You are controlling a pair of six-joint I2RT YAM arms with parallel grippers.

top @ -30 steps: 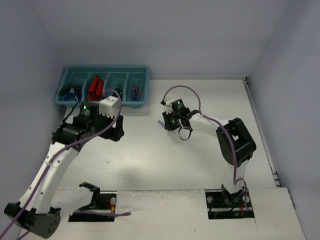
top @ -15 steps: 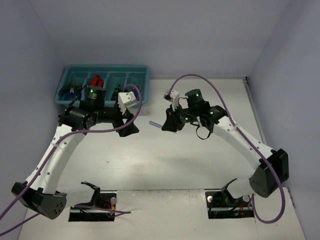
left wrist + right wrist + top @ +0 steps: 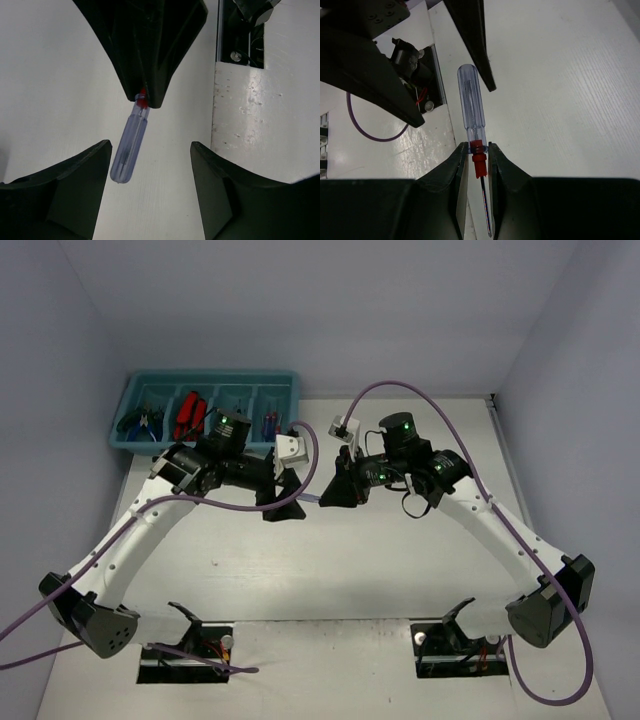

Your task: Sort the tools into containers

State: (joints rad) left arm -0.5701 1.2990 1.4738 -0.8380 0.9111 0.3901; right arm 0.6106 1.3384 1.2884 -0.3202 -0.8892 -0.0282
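Top external view: white table [image 3: 400, 570]. Teal plastic tray [image 3: 290, 390] at far left, tools [image 3: 188, 415] lying in its compartments.

Step, as I judge it: mid-air handover between arms, above table, apart from tray.

Right gripper [image 3: 477, 147] is clamped on red collar of clear blue-tinted plastic-handled screwdriver [image 3: 471, 112]. Left gripper [image 3: 150, 147] has jaws spread, straddling handle, not touching.

Long axis runs left-right across table. Handle points toward left gripper, metal tip back inside right one.

Next move, I reckon: close left on handle, then release right and carry to tray.

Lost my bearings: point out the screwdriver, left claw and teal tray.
screwdriver [image 3: 471, 100], right wrist view, clear bluish handle.
left claw [image 3: 148, 150], left wrist view, gap between fingertips.
teal tray [image 3: 212, 376], top view, far rim.
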